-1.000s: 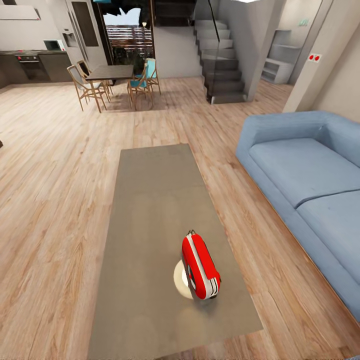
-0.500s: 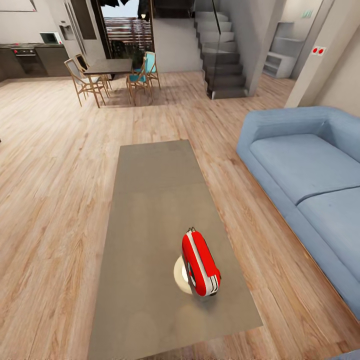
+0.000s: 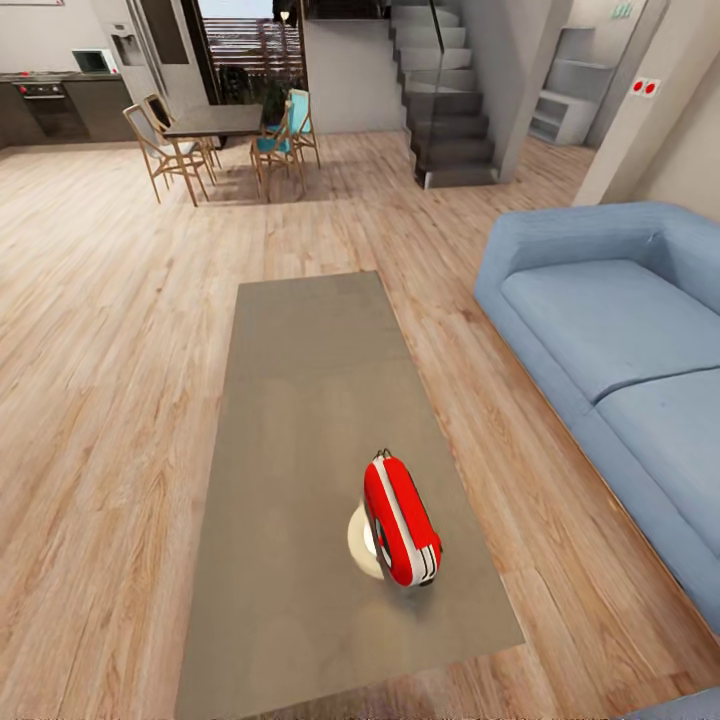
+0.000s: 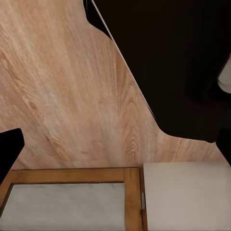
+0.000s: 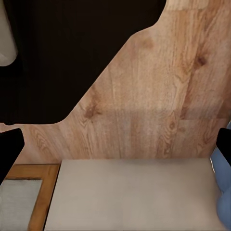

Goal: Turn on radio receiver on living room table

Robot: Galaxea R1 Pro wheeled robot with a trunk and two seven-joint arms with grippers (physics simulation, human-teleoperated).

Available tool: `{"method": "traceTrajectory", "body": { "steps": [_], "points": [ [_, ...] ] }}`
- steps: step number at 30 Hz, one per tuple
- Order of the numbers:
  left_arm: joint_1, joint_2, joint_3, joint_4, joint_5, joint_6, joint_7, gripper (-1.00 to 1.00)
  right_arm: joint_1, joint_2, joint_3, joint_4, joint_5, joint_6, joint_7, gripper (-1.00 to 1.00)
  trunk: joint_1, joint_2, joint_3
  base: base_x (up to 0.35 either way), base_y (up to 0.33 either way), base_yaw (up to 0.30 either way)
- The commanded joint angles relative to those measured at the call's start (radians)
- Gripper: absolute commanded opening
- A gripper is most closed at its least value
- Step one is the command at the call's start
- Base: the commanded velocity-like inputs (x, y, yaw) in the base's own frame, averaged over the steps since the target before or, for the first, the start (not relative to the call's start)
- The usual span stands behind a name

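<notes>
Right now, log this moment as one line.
stage: approach | radio: on its edge on coffee table, untouched | sofa: right of table | arms: low, above floor

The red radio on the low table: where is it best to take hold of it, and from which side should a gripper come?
Probably across the narrow red body of the radio, coming from above. It stands on edge on the table, its long axis running away from the robot, so both broad faces are free. The thin handle at its far end looks too slight.
</notes>
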Motion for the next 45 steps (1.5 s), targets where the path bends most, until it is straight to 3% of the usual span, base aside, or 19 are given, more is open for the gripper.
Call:
{"method": "traceTrajectory", "body": {
  "steps": [1,26,32,36,38,40,41,42,43,44,45],
  "points": [
    [0.0,0.0,0.0,0.0,0.0,0.0,0.0,1.0,0.0,0.0,0.0,0.0,0.0,0.0,0.0,1.0,0.0,0.0,-0.002,0.0,0.0,0.0],
    [0.0,-0.001,-0.003,0.0,-0.001,0.001,0.0,1.0,0.0,0.002,0.001,0.0,0.004,0.0,-0.001,1.0,0.0,0.0,-0.034,0.0,0.0,0.0],
    [0.0,-0.02,-0.012,-0.021,-0.008,0.003,-0.003,1.0,0.0,0.004,0.001,0.0,0.008,-0.001,-0.001,1.0,0.0,0.0,-0.034,0.0,0.0,0.0],
    [0.0,-0.017,-0.01,-0.201,-0.003,0.012,-0.006,1.0,-0.007,-0.003,0.006,-0.057,0.006,0.004,0.003,1.0,0.0,0.0,-0.034,0.0,0.0,0.0],
    [0.0,-0.012,-0.007,-0.337,-0.001,0.018,-0.008,1.0,-0.009,-0.02,0.009,-0.143,0.006,0.011,0.003,1.0,0.0,0.0,-0.034,0.0,0.0,0.0],
    [0.0,0.0,-0.008,-0.56,0.001,0.064,-0.014,1.0,-0.011,-0.075,0.011,-0.303,0.005,0.053,0.003,1.0,0.0,0.0,-0.034,0.0,0.0,0.0],
    [0.0,0.002,-0.009,-0.62,0.002,0.089,-0.015,1.0,-0.011,-0.093,0.01,-0.348,0.005,0.075,0.002,1.0,0.0,0.0,-0.034,0.0,0.0,0.0],
    [0.0,0.005,-0.01,-0.74,0.003,0.152,-0.017,1.0,-0.012,-0.128,0.008,-0.445,0.004,0.129,0.002,1.0,0.0,0.0,-0.034,0.0,0.0,0.0],
    [0.0,0.006,-0.011,-0.8,0.003,0.189,-0.02,1.0,-0.012,-0.146,0.007,-0.497,0.004,0.16,0.001,1.0,0.0,0.0,-0.034,0.0,0.0,0.0],
    [0.0,0.007,-0.012,-1.125,0.02,0.399,-0.097,1.0,-0.012,-0.245,-0.005,-0.83,0.002,0.346,-0.003,1.0,0.0,0.0,-0.034,0.0,0.0,0.0],
    [0.0,0.007,-0.013,-1.207,0.03,0.454,-0.139,1.0,-0.012,-0.27,-0.014,-0.942,0.002,0.405,-0.007,1.0,0.0,0.0,-0.034,0.0,0.0,0.0]
  ]
}}
